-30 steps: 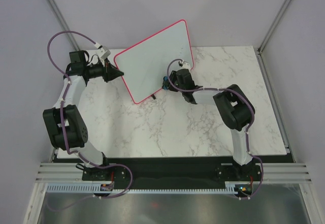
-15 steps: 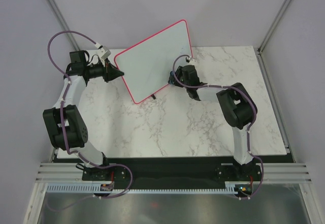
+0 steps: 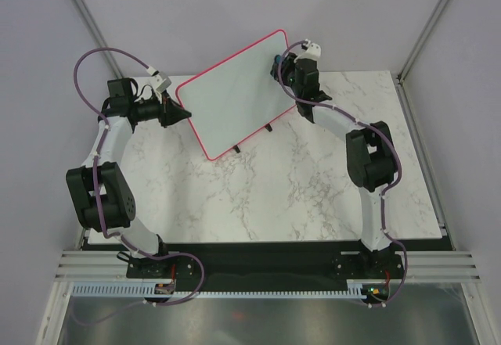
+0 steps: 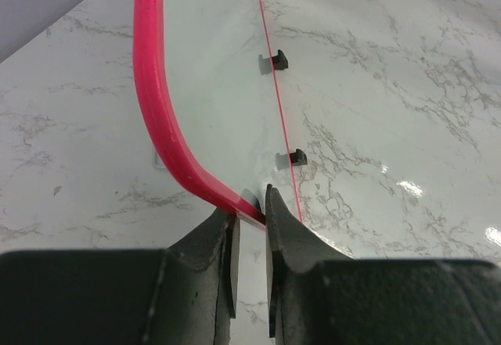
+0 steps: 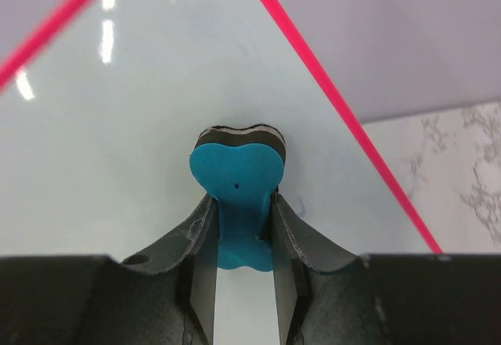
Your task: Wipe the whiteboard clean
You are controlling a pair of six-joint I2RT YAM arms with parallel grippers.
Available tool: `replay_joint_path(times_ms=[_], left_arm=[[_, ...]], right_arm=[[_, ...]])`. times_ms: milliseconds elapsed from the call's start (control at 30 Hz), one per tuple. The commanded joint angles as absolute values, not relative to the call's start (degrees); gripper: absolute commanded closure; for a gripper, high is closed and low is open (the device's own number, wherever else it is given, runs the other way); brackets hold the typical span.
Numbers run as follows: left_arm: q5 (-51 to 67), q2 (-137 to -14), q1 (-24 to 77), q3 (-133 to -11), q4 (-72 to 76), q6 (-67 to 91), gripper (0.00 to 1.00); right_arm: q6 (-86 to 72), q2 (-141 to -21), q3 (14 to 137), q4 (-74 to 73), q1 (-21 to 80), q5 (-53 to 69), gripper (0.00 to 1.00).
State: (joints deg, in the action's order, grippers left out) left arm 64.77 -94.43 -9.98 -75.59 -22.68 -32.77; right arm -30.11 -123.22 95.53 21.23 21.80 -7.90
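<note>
The whiteboard (image 3: 235, 95), white with a pink-red frame, stands tilted on small black feet at the back of the table and looks blank. My left gripper (image 3: 185, 113) is shut on its left frame corner (image 4: 176, 145). My right gripper (image 3: 280, 67) is shut on a blue bone-shaped eraser (image 5: 239, 185) with a black and white pad. It presses the eraser against the board's face (image 5: 141, 110) near the upper right corner. A small blue mark (image 5: 300, 203) shows beside the eraser.
The marble table (image 3: 297, 188) spreads in front of the board. Two black feet (image 4: 274, 62) show under the board's lower edge. Grey walls and metal posts (image 3: 427, 28) close in the back and sides.
My right gripper has moved with the eraser from the board's lower right edge up and back to its upper right corner. The left arm and the board have stayed still.
</note>
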Motion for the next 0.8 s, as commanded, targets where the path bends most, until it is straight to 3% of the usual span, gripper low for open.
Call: replay_joint_path(times_ms=[0,400,767], left_arm=[[62.23,-92.29,-9.93,-76.11,-20.65,-40.69,0.98],[62.40,-92.29,-10.02,-76.29,-20.65,-40.69,0.98],[62.23,-92.28,-9.93,-76.64,-21.62,-41.57,0.98]], right_arm=[[-26.98,-126.12,101.24,20.75,22.15,-9.05,1.00],[-29.70,-123.48,82.62,26.10,22.06,-11.60,1.00],[-28.75,-124.10,92.45,23.03,22.06,-11.07,1.00]])
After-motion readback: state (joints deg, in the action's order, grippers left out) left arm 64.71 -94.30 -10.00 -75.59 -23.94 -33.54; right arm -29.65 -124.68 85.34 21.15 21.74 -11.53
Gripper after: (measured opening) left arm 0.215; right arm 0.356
